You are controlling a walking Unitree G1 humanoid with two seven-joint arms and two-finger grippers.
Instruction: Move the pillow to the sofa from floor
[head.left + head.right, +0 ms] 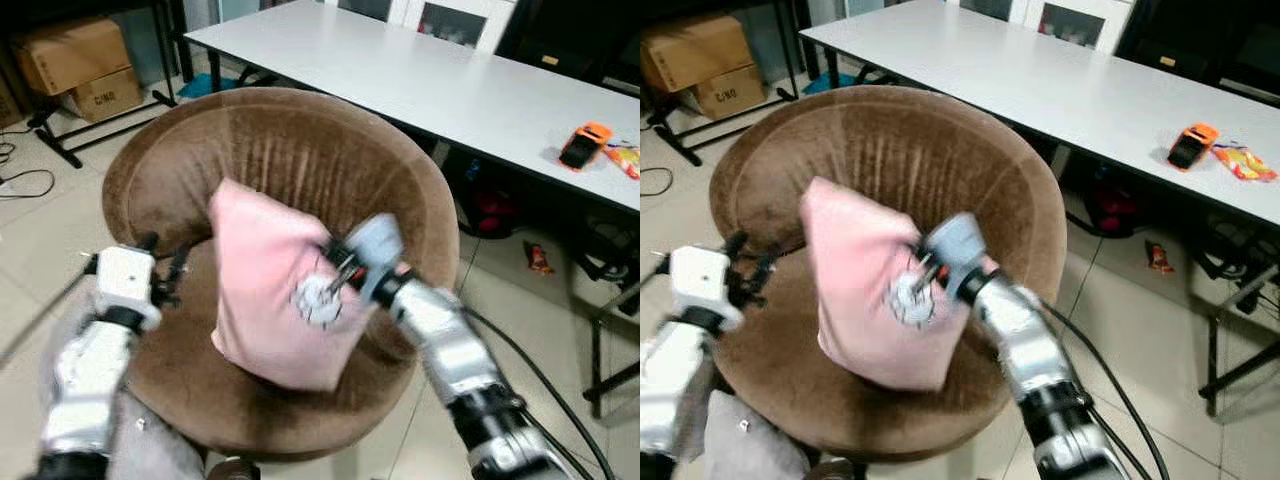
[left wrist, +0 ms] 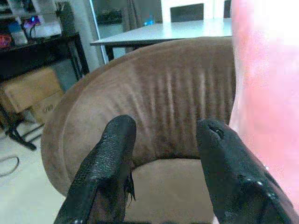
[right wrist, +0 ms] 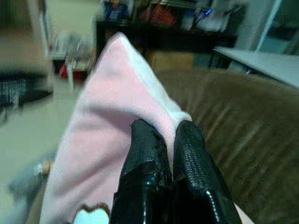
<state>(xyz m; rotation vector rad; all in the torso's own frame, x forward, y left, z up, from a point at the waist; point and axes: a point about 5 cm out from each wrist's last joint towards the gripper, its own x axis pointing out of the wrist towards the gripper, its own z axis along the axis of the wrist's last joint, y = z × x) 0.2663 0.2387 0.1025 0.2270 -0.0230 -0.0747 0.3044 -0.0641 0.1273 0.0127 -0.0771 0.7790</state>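
A pink pillow [image 1: 265, 295] with a round print stands tilted over the seat of the round brown sofa chair [image 1: 280, 140], its lower edge at the seat. My right gripper [image 1: 336, 264] is shut on the pillow's right edge, and the right wrist view has both fingers [image 3: 147, 149] pinching pink fabric [image 3: 112, 102]. At the seat's left side, just left of the pillow, my left gripper [image 1: 166, 262] is open. In the left wrist view its fingers [image 2: 117, 154] stand apart facing the sofa's backrest [image 2: 168, 102], with the pillow [image 2: 266, 93] beside them.
A long white table [image 1: 450, 80] stands behind the sofa, with an orange object [image 1: 585, 145] on it. Cardboard boxes [image 1: 75, 55] and a black stand sit at the far left. A grey pillow [image 1: 740, 440] lies by the sofa's front. Cables trail over the tiled floor.
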